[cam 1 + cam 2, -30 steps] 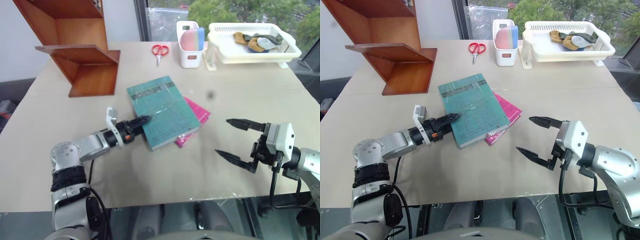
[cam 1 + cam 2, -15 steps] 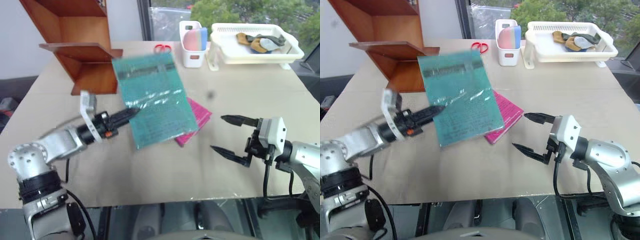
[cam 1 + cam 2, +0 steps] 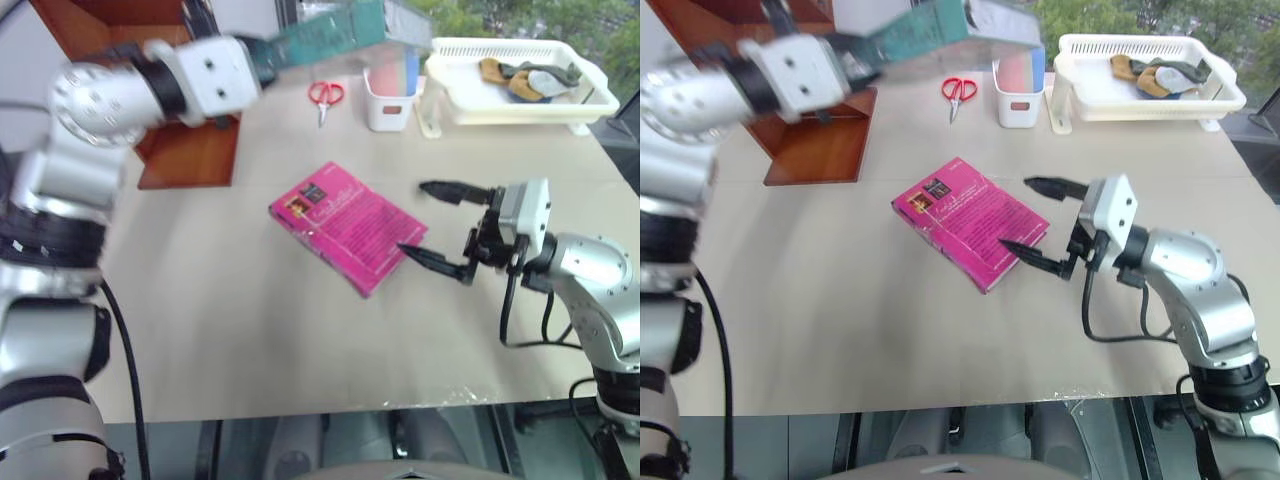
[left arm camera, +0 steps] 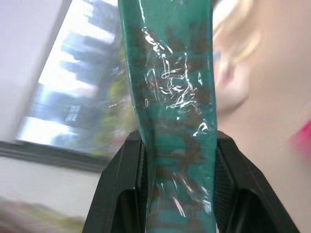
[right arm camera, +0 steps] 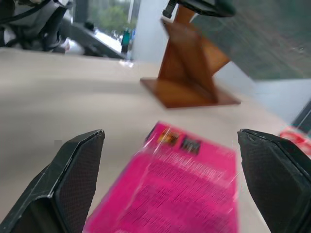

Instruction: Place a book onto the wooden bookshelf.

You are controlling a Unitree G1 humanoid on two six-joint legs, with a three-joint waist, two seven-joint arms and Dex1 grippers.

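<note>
The left gripper [image 4: 177,160] is clamped on the teal-green book [image 3: 940,30], its two black fingers [image 4: 121,189] pressing either face of the glossy cover, and the book is held in the air well above the beige table [image 3: 840,300], nearly edge-on, just beside the upper boards of the wooden bookshelf [image 3: 815,135] on the side toward the white caddy [image 3: 1018,95]. The pink book [image 3: 970,220] lies flat on the table in front of the bookshelf's base, apart from it. The right gripper [image 3: 1040,225] hovers with its jaws spread wide and empty, level and pointing toward the bookshelf, its lower finger over the pink book's near corner, its upper finger just off that book's far edge. Red scissors [image 3: 958,90] lie beside the bookshelf, between it and the caddy, and a white basket [image 3: 1140,85] holding small items stands beyond the caddy, farthest from the bookshelf
</note>
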